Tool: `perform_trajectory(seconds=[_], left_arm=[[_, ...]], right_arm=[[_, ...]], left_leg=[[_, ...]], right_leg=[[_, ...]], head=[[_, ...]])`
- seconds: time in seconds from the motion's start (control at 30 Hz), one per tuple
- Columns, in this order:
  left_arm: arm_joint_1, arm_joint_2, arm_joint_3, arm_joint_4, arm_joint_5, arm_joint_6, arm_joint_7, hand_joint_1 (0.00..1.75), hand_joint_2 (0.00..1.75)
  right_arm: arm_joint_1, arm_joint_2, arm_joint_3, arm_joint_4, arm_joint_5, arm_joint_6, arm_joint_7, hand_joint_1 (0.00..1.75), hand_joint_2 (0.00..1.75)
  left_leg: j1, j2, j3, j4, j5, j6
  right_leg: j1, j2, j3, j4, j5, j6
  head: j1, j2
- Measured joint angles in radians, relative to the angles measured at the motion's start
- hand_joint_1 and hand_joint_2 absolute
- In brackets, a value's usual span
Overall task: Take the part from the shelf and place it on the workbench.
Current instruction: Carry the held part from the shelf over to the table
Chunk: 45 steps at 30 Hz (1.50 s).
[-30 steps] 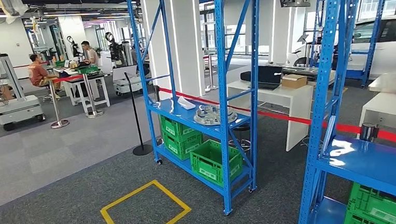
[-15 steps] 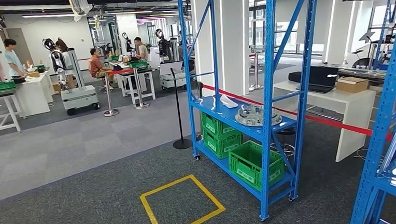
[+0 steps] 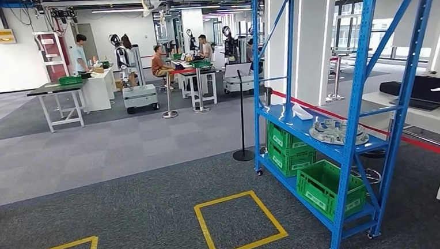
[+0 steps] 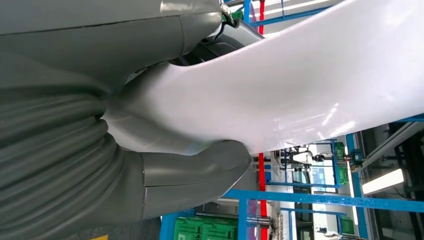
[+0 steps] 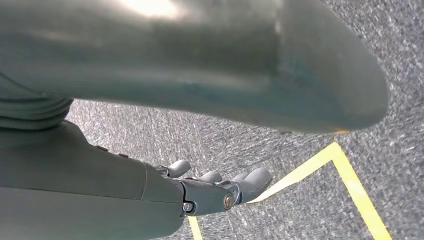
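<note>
Pickup looks done: left hand (image 4: 150,165) clamps the white part (image 4: 300,85), right hand (image 5: 215,192) hangs empty, fingers apart. Shelf (image 3: 322,135) sits beside; tabletop drop remains.

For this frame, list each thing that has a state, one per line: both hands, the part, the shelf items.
Left hand: grips the white part.
White part: held, off the shelf, not yet on a workbench.
Right hand: holds nothing, fingers loosely extended above the carpet.
Round metal part: lying flat on the blue shelf.
Green crates: open-topped, on the lower shelf level.
</note>
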Motion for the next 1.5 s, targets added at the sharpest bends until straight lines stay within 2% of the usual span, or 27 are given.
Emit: perform_trajectory(seconds=[0.07, 0.13, 0.2, 0.23, 0.3, 0.37, 0.43, 0.5, 0.53, 0.63, 0.7, 0.73, 0.77, 0.8, 0.87, 0.93, 1.0, 1.03, 1.1, 1.13, 1.2, 1.23, 1.27, 1.3, 1.37, 1.43, 1.5], left_arm=[[-0.026, -0.002, -0.01, 0.011, 0.001, 0.0, 0.006, 1.75, 1.75], [-0.051, -0.004, -0.021, 0.025, 0.005, 0.0, 0.013, 1.75, 1.75], [-0.067, -0.005, -0.031, 0.04, 0.013, -0.002, 0.018, 1.75, 1.75], [-0.071, -0.005, -0.033, 0.046, 0.016, -0.004, 0.018, 1.75, 1.75], [-0.079, -0.005, -0.035, 0.054, 0.018, -0.008, 0.015, 1.75, 1.75], [-0.084, -0.005, -0.035, 0.057, 0.018, -0.008, 0.013, 1.75, 1.75], [-0.08, -0.002, -0.033, 0.057, 0.019, -0.004, 0.004, 1.75, 1.75], [-0.065, 0.006, -0.027, 0.052, 0.023, -0.001, -0.011, 1.75, 1.75], [-0.056, 0.012, -0.021, 0.049, 0.026, -0.002, -0.018, 1.75, 1.75], [-0.043, 0.026, -0.008, 0.042, 0.034, -0.007, -0.025, 1.75, 1.75], [-0.038, 0.027, -0.006, 0.04, 0.032, -0.003, -0.02, 1.75, 1.75], [-0.034, 0.027, -0.006, 0.039, 0.028, 0.0, -0.018, 1.75, 1.75], [-0.029, 0.027, -0.006, 0.035, 0.024, 0.004, -0.017, 1.75, 1.75], [-0.026, 0.027, -0.006, 0.03, 0.021, 0.007, -0.016, 1.75, 1.75], [-0.025, 0.027, -0.005, 0.021, 0.019, 0.008, -0.015, 1.75, 1.75], [-0.027, 0.027, -0.005, 0.018, 0.019, 0.005, -0.012, 1.75, 1.75], [-0.029, 0.027, -0.005, 0.018, 0.019, 0.003, -0.008, 1.75, 1.75], [-0.03, 0.027, -0.005, 0.019, 0.02, 0.003, -0.008, 1.75, 1.75], [-0.037, 0.027, -0.005, 0.019, 0.02, 0.002, -0.007, 1.75, 1.75], [-0.041, 0.026, -0.005, 0.021, 0.02, 0.002, -0.007, 1.75, 1.75], [-0.047, 0.025, -0.006, 0.026, 0.019, 0.001, -0.007, 1.75, 1.75], [-0.048, 0.024, -0.006, 0.03, 0.019, 0.0, -0.007, 1.75, 1.75], [-0.049, 0.024, -0.006, 0.034, 0.02, 0.0, -0.007, 1.75, 1.75], [-0.052, 0.024, -0.006, 0.038, 0.022, -0.001, -0.008, 1.75, 1.75], [-0.06, 0.025, -0.006, 0.045, 0.024, -0.001, -0.012, 1.75, 1.75], [-0.065, 0.026, -0.006, 0.048, 0.024, -0.002, -0.018, 1.75, 1.75], [-0.068, 0.027, -0.006, 0.049, 0.024, -0.003, -0.018, 1.75, 1.75]], right_arm=[[-0.005, 0.005, 0.0, 0.0, -0.003, -0.005, 0.002, 0.0, 0.0], [-0.005, 0.008, -0.001, 0.0, -0.005, -0.009, 0.008, 0.0, 0.0], [0.0, 0.011, -0.005, 0.0, -0.008, -0.014, 0.012, 0.0, 0.0], [0.002, 0.011, -0.007, 0.0, -0.009, -0.017, 0.011, 0.0, 0.0], [0.003, 0.011, -0.009, 0.0, -0.01, -0.021, 0.006, 0.0, 0.0], [0.003, 0.012, -0.01, 0.0, -0.005, -0.023, 0.004, 0.0, 0.0], [0.004, 0.013, -0.01, 0.0, 0.002, -0.023, 0.0, 0.0, 0.0], [0.003, 0.014, -0.01, 0.0, 0.011, -0.02, -0.009, 0.0, 0.0], [0.001, 0.015, -0.01, 0.0, 0.015, -0.019, -0.012, 0.0, 0.0], [0.001, 0.016, -0.01, 0.0, 0.023, -0.019, -0.012, 0.0, 0.0], [0.003, 0.016, -0.01, 0.0, 0.027, -0.019, -0.009, 0.0, 0.0], [0.003, 0.016, -0.01, 0.0, 0.028, -0.019, -0.009, 0.0, 0.0], [0.003, 0.017, -0.01, 0.0, 0.028, -0.019, -0.01, 0.0, 0.0], [0.002, 0.017, -0.01, 0.0, 0.029, -0.018, -0.01, 0.0, 0.0], [0.002, 0.019, -0.01, 0.0, 0.029, -0.019, -0.005, 0.0, 0.0], [0.001, 0.02, -0.01, 0.0, 0.027, -0.022, 0.003, 0.0, 0.0], [-0.004, 0.02, -0.01, 0.0, 0.025, -0.025, 0.008, 0.0, 0.0], [-0.007, 0.02, -0.01, 0.0, 0.024, -0.026, 0.009, 0.0, 0.0], [-0.009, 0.021, -0.01, 0.0, 0.02, -0.027, 0.008, 0.0, 0.0], [-0.008, 0.022, -0.011, 0.0, 0.018, -0.028, 0.006, 0.0, 0.0], [-0.003, 0.022, -0.012, 0.0, 0.014, -0.029, 0.001, 0.0, 0.0], [0.0, 0.022, -0.013, 0.0, 0.014, -0.031, 0.001, 0.0, 0.0], [0.002, 0.022, -0.013, 0.0, 0.014, -0.032, 0.003, 0.0, 0.0], [0.003, 0.022, -0.014, 0.0, 0.014, -0.032, 0.006, 0.0, 0.0], [0.003, 0.022, -0.014, 0.0, 0.015, -0.032, 0.009, 0.0, 0.0], [0.002, 0.022, -0.014, 0.0, 0.016, -0.03, 0.011, 0.0, 0.0], [0.001, 0.023, -0.014, 0.0, 0.017, -0.029, 0.019, 0.0, 0.0]], left_leg=[[0.006, -0.023, 0.006, -0.009, 0.006, 0.012], [0.009, -0.047, 0.009, -0.011, 0.01, 0.018], [0.009, -0.076, 0.007, -0.01, 0.01, 0.02], [0.008, -0.091, 0.007, -0.009, 0.01, 0.02], [0.009, -0.122, 0.009, -0.006, 0.008, 0.016], [0.009, -0.15, 0.007, -0.002, 0.005, 0.008], [0.009, -0.174, 0.0, -0.001, 0.003, -0.004], [0.012, -0.194, -0.005, -0.005, 0.003, -0.018], [0.012, -0.181, -0.009, 0.0, -0.001, -0.024], [0.008, -0.084, -0.064, 0.115, -0.066, -0.032], [0.008, -0.054, -0.127, 0.237, -0.116, -0.035], [0.008, -0.049, -0.143, 0.267, -0.119, -0.036], [0.008, -0.045, -0.14, 0.259, -0.103, -0.034], [0.007, -0.037, -0.115, 0.211, -0.07, -0.031], [-0.003, 0.011, -0.047, 0.079, -0.008, -0.016], [-0.012, 0.04, -0.012, 0.011, 0.012, 0.0], [-0.014, 0.018, -0.011, 0.005, 0.014, 0.01], [-0.011, 0.005, -0.01, 0.001, 0.016, 0.014], [-0.002, -0.019, -0.006, -0.008, 0.022, 0.025], [0.0, -0.031, -0.006, -0.009, 0.023, 0.028], [0.002, -0.059, -0.008, -0.008, 0.024, 0.031], [0.003, -0.075, -0.009, -0.006, 0.024, 0.03], [0.004, -0.09, -0.01, -0.004, 0.024, 0.03], [0.006, -0.106, -0.01, -0.001, 0.024, 0.027], [0.008, -0.134, -0.013, 0.007, 0.021, 0.018], [0.009, -0.159, -0.02, 0.012, 0.021, 0.001], [0.012, -0.184, -0.029, 0.007, 0.027, -0.016]], right_leg=[[-0.004, 0.049, -0.011, 0.035, -0.026, 0.011], [-0.006, 0.122, -0.065, 0.151, -0.085, 0.016], [-0.005, 0.145, -0.133, 0.274, -0.125, 0.015], [-0.004, 0.148, -0.148, 0.292, -0.118, 0.014], [-0.005, 0.161, -0.122, 0.206, -0.047, 0.008], [-0.008, 0.208, -0.067, 0.069, 0.016, 0.005], [-0.009, 0.231, -0.043, 0.012, 0.026, 0.002], [-0.007, 0.205, -0.037, 0.007, 0.024, -0.007], [-0.006, 0.192, -0.033, 0.003, 0.025, -0.014], [-0.005, 0.15, -0.023, -0.005, 0.024, -0.032], [0.001, 0.117, -0.02, -0.004, 0.019, -0.039], [0.003, 0.101, -0.018, -0.004, 0.016, -0.041], [0.005, 0.085, -0.014, -0.004, 0.012, -0.042], [0.007, 0.071, -0.009, -0.004, 0.008, -0.041], [0.011, 0.045, 0.004, -0.003, -0.003, -0.036], [0.015, 0.023, 0.013, -0.002, -0.012, -0.028], [0.017, 0.002, 0.019, -0.004, -0.017, -0.018], [0.015, 0.015, 0.021, 0.0, -0.021, -0.012], [0.01, 0.08, 0.001, 0.052, -0.053, -0.001], [0.005, 0.118, -0.026, 0.108, -0.081, 0.003], [0.0, 0.143, -0.096, 0.238, -0.131, 0.008], [-0.002, 0.145, -0.119, 0.274, -0.133, 0.01], [-0.003, 0.147, -0.125, 0.271, -0.115, 0.011], [-0.005, 0.151, -0.111, 0.23, -0.081, 0.012], [-0.012, 0.193, -0.055, 0.097, -0.014, 0.015], [-0.015, 0.229, -0.024, 0.023, 0.007, 0.013], [-0.011, 0.217, -0.021, 0.015, 0.006, 0.002]], head=[[0.001, 0.0], [0.003, 0.0], [0.005, 0.0], [0.006, 0.0], [0.007, 0.0], [0.007, 0.0], [0.008, 0.0], [0.008, 0.0], [0.008, 0.0], [0.005, 0.0], [0.004, 0.0], [0.004, 0.0], [0.004, 0.0], [0.004, 0.0], [0.004, 0.0], [0.004, 0.0], [0.005, 0.0], [0.005, 0.0], [0.006, 0.0], [0.007, 0.0], [0.009, 0.0], [0.01, 0.0], [0.01, 0.0], [0.01, 0.0], [0.011, 0.0], [0.011, 0.0], [0.01, 0.0]])
